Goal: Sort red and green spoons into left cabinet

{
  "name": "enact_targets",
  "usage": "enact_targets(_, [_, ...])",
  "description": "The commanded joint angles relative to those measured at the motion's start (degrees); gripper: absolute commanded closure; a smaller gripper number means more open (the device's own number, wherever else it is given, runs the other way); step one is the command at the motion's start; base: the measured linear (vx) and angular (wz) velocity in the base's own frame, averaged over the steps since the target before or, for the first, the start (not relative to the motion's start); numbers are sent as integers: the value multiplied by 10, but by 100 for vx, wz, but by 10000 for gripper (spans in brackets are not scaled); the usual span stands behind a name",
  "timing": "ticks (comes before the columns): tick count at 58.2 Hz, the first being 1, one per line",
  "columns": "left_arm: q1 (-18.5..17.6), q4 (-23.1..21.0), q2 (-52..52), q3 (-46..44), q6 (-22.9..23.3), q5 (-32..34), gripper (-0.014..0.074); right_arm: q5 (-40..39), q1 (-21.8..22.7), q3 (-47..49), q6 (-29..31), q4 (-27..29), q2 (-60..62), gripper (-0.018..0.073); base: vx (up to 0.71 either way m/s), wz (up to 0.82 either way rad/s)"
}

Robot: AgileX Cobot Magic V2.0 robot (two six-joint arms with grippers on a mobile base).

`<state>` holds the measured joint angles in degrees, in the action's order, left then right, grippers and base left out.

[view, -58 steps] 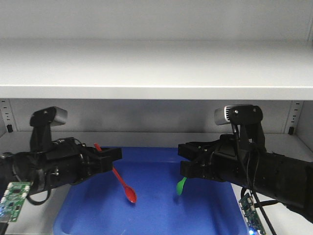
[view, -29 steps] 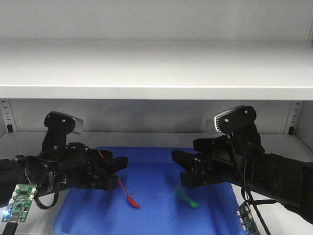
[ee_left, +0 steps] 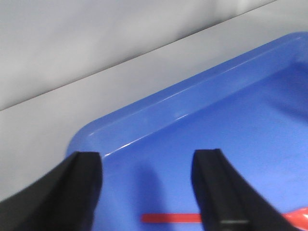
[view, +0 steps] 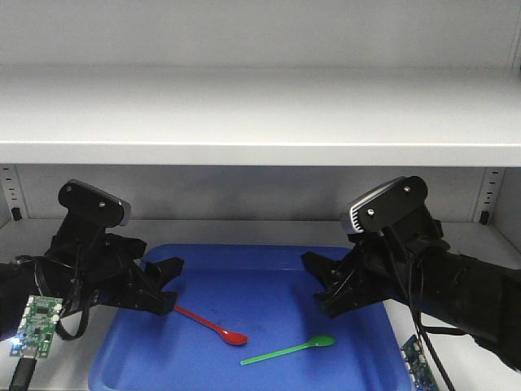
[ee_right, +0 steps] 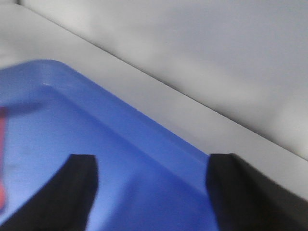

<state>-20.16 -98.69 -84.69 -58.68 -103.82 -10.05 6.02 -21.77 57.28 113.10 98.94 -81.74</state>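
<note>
Both spoons are seen lying flat in the blue tray (view: 195,261), which rests on the lower shelf of the grey cabinet (view: 260,114). The red spoon (view: 212,324) lies left of centre with its bowl toward the front; the green spoon (view: 289,350) lies just beside it, to the right and nearer the front edge, the two apart and not touching.

The left tool (view: 163,287) is held spread and empty above the tray's left side, close to the red handle's end. The right tool (view: 321,285) is likewise spread and empty, above the tray's right side.

Some risk is judged to remain. The spoons are thin and light, so either could be flicked or dragged out of the tray if a finger brushes it as an arm is drawn back. The tray itself could be nudged along the shelf by a low tool.

In the left wrist view only a strip of the red handle is shown between the fingers. The right wrist view is blurred; the green spoon is not shown there at all. Neither tool touches the tray floor.
</note>
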Motion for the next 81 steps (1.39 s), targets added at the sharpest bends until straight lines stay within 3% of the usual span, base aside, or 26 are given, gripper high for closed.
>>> enact_targets(1, [-3, -20, 20, -21, 24, -30, 258, -29, 0, 20, -17, 26, 21, 191, 0, 0])
enact_targets(9, [-3, -20, 32, -19, 68, -23, 582, -66, 0, 13, -53, 30, 35, 467, 0, 0])
enact_targets(13, [-3, -19, 45, -15, 67, -10, 605, -75, 0, -2, -55, 30, 49, 574, 0, 0])
enact_targets(24, [-3, -18, 105, 26, 66, 3, 598, -80, 0, -64, -55, 30, 103, 566, 0, 0])
enact_targets(47, [-3, -18, 308, 207, 62, 3, 597, -79, 0, -155, -108, 30, 220, 564, 0, 0])
enact_targets(69, [-3, -20, 379, 242, 62, 0, 596, -78, 0, -157, -111, 30, 227, 564, 0, 0])
enact_targets(70, [-3, 77, 387, 241, 131, 36, 596, -78, 0, -157, -110, 30, 227, 564, 0, 0])
enact_targets(78, [-1, 301, 432, 241, 333, 49, 596, -78, 0, -157, -110, 30, 227, 564, 0, 0])
enact_targets(81, [9, 387, 453, 241, 435, 44, 596, -78, 0, -157, -110, 30, 227, 564, 0, 0])
